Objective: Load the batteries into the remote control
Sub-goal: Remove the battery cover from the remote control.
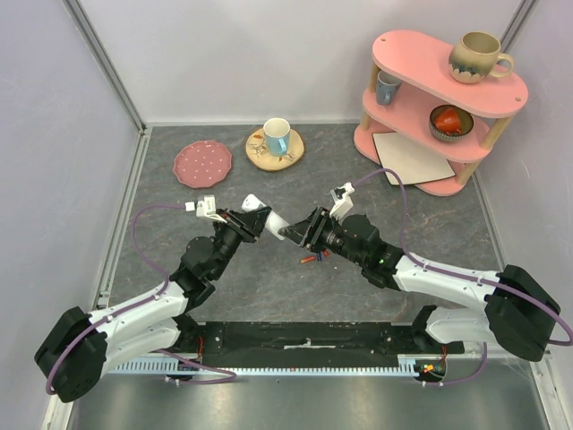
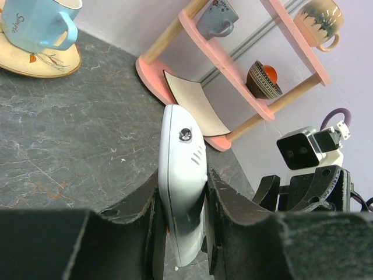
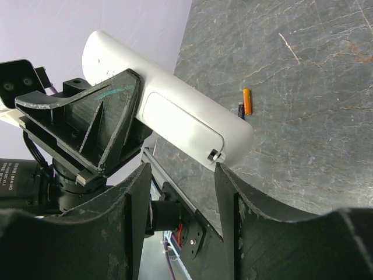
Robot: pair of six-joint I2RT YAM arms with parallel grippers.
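Note:
My left gripper [image 1: 249, 219] is shut on the white remote control [image 1: 269, 218] and holds it above the table, edge-on between the fingers in the left wrist view [image 2: 182, 175]. In the right wrist view the remote [image 3: 175, 99] shows its rear battery cover, closed, with a small latch at the near end. My right gripper [image 3: 180, 169] is open and empty, its right fingertip [image 3: 224, 175] just below that latch end. It is close to the remote's tip in the top view [image 1: 302, 231]. An orange battery [image 3: 247, 100] and a dark one [image 3: 240, 111] lie on the table, under the grippers [image 1: 313, 258].
A pink three-tier shelf [image 1: 421, 161] at the back right holds mugs and a bowl, with a white tile [image 1: 412, 158] at its base. A blue cup on a wooden saucer [image 1: 276, 141] and a pink plate [image 1: 202, 163] sit at the back.

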